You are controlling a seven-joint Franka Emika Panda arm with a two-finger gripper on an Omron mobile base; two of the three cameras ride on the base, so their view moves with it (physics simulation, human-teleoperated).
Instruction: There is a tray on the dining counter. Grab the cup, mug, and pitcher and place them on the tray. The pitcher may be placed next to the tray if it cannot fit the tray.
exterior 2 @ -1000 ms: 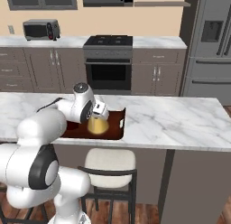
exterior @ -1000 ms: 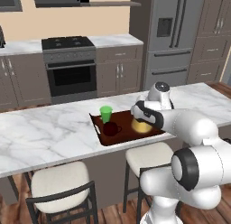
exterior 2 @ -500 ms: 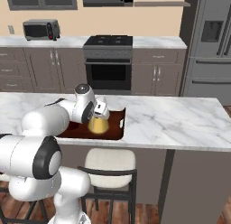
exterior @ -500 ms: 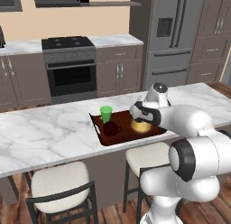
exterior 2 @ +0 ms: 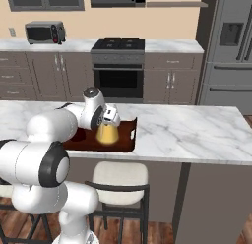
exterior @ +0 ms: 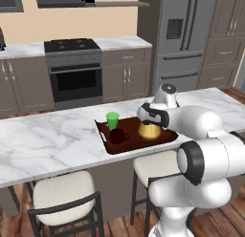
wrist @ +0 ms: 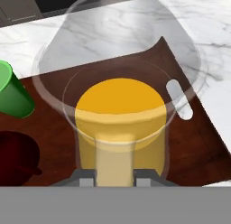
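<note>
Hand view looks straight down through the clear rounded top of the pitcher [wrist: 119, 114], with the end effector [wrist: 116, 177] closed on its pale handle strip at the bottom of the picture. Below the end effector, the amber body stands on the tray [wrist: 198, 142], toward the end with the cut-out handle. The cup [wrist: 11, 94] and the mug [wrist: 16, 155] sit off to one side of the end effector, both on the same dark wood, the mug just beside the pitcher and the cup a little further out.

From the left base view, the end effector [exterior: 149, 117] hangs over the tray [exterior: 165, 135] on the worktop [exterior: 52, 135], with the pitcher [exterior: 149, 130] under it, the cup [exterior: 112, 120] and mug [exterior: 117, 135] to its left.

All three items appear to be on the tray, so the step in hand looks like setting down the pitcher. The next move calls for parting the fingers and lifting clear without tipping it or nudging the mug.
</note>
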